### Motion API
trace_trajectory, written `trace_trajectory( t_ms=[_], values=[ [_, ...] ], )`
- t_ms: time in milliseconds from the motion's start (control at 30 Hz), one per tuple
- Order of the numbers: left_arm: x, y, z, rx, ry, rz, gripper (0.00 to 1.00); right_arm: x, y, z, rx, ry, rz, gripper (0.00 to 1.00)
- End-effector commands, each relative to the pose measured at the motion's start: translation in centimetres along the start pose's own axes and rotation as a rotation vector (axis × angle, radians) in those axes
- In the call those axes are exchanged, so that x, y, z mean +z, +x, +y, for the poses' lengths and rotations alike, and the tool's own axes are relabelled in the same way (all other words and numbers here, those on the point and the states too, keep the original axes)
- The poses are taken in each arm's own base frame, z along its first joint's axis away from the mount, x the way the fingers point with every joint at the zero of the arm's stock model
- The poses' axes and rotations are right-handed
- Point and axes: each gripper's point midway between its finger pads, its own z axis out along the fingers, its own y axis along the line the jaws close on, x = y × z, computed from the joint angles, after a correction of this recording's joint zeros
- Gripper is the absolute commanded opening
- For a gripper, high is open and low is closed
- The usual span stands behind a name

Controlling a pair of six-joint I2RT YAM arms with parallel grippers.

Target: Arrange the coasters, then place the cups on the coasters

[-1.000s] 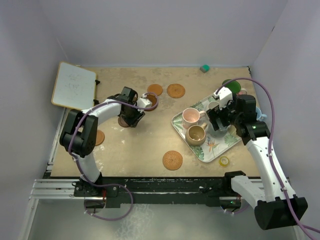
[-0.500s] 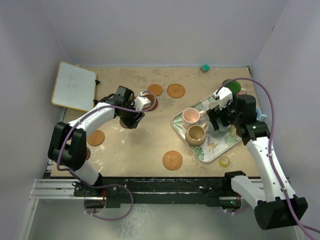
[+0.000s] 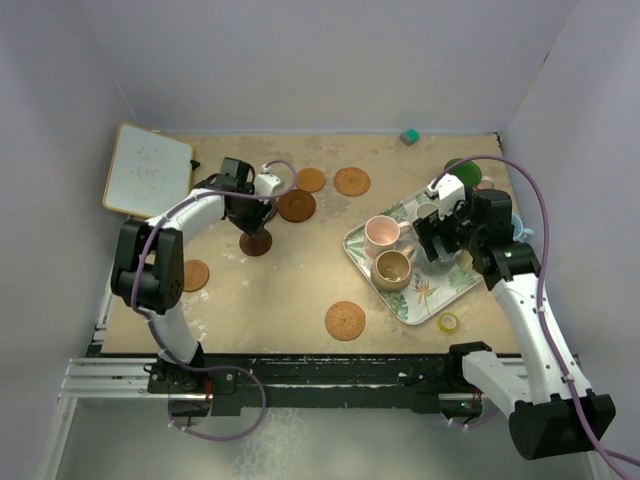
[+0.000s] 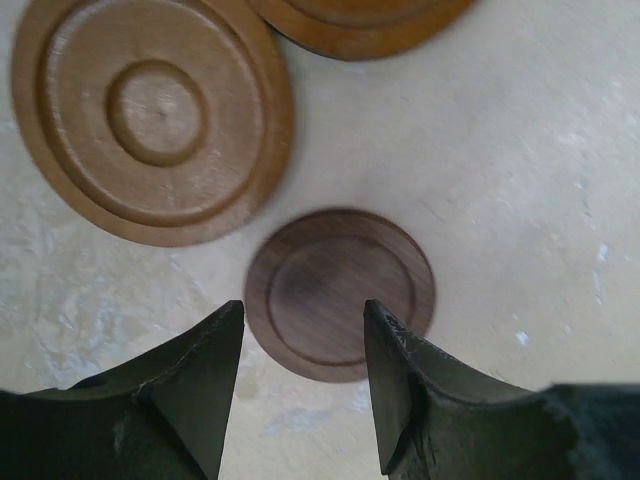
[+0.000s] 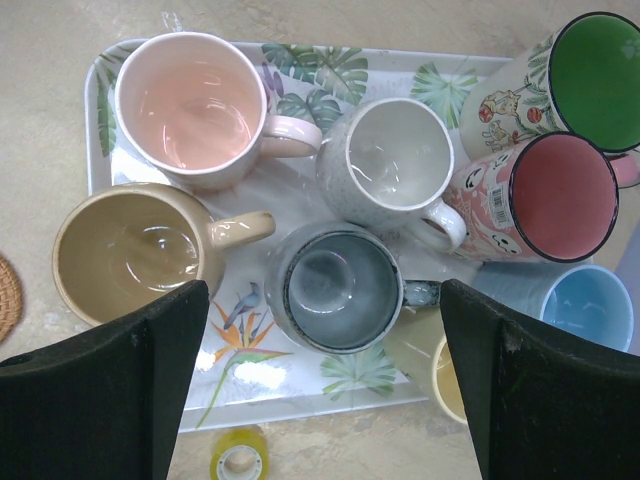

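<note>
Desk: Overhead view, what do you have?

Op: I see the left gripper (image 3: 252, 213) pointing down at the edge of the dark coaster (image 3: 255, 243), with the ringed brown coaster (image 3: 296, 205) beyond it. A small orange coaster (image 3: 310, 180) and a patterned coaster (image 3: 351, 181) lie just behind those. A plain tan coaster (image 3: 194, 275) sits by the left arm, and a woven coaster (image 3: 345, 320) lies near the front edge. The right gripper (image 3: 437, 248) hangs over the leaf tray (image 3: 422, 292), where the pink mug (image 3: 382, 235) and tan mug (image 3: 392, 268) stand, well apart from the coasters

Desk: Left wrist?

Op: The fingers (image 4: 190, 390) are part-way spread with nothing between them. The dark coaster (image 4: 340, 293) lies flat on the table just past the tips. I cannot tell whether the right tip touches it. The ringed brown coaster (image 4: 152, 115) is near it but apart. A third coaster (image 4: 360, 15) shows only its edge at the top, and I cannot tell which one it is

Desk: Right wrist?

Op: The fingers (image 5: 100, 390) are spread wide and hold nothing, with the slate mug (image 5: 340, 285) straight below the gap. On the leaf tray (image 5: 95, 120) I count the pink mug (image 5: 195, 105), tan mug (image 5: 130, 250), grey mug (image 5: 390, 155) and the slate one. The green mug (image 5: 598, 70), red mug (image 5: 560, 195), light blue mug (image 5: 585, 305) and yellow mug (image 5: 450, 365) crowd its right edge, and I cannot tell which of these stand on it. A yellow tape roll (image 5: 238, 462) lies on the table beside the tray's near edge
</note>
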Motion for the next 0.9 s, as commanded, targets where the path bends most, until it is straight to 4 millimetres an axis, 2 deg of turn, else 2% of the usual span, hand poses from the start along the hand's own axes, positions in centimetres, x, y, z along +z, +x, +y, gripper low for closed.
trace_trajectory(
  t_ms=[0, 367, 633, 867],
  values=[
    [0.4, -4.1, 1.9, -0.029, -0.004, -0.111, 0.48, -0.3, -1.7, -0.5, -0.025, 0.011, -0.047, 1.00],
    [3.9, -6.1, 3.0, -0.011, 0.018, -0.103, 0.51, -0.2, -1.5, -0.5, -0.027, 0.011, -0.037, 1.00],
    [5.8, -5.3, 3.8, 0.030, 0.005, -0.047, 0.51, -0.1, -1.4, -0.5, -0.029, 0.010, -0.034, 1.00],
    [7.3, -4.6, 4.4, 0.055, 0.010, -0.005, 0.45, -0.1, -1.3, -0.5, -0.030, 0.010, -0.030, 1.00]
  ],
)
